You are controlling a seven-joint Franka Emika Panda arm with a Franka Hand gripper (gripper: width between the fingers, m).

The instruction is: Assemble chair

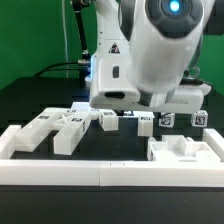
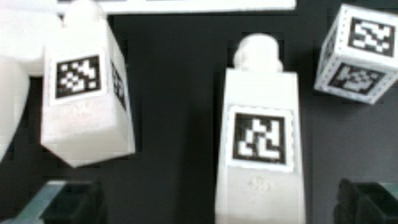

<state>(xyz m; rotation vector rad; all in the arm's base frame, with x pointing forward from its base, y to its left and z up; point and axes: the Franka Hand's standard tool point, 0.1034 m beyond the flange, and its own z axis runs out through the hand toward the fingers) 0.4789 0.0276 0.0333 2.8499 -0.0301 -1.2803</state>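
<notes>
The chair point(image 1: 70, 128) lies as loose matte white plastic blocks, square-edged and tagged in black and white, on the black surface point(image 2: 178, 60). The end effector point(image 2: 214, 200) hangs with its dark fingers point(image 2: 63, 200) wide apart, holding nothing, and a long bar point(image 2: 260, 130), round-pegged at one end, lies beneath and between them. A tilted bar point(image 2: 80, 90) lies beside it and a small cube point(image 2: 361, 55) on its other side, bare surface separating all three.

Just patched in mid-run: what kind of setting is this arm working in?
Probably a robotics lab test bench: a black table fenced by a white border rail, loose white parts carrying square marker tags, and a green backdrop behind the arm.
</notes>
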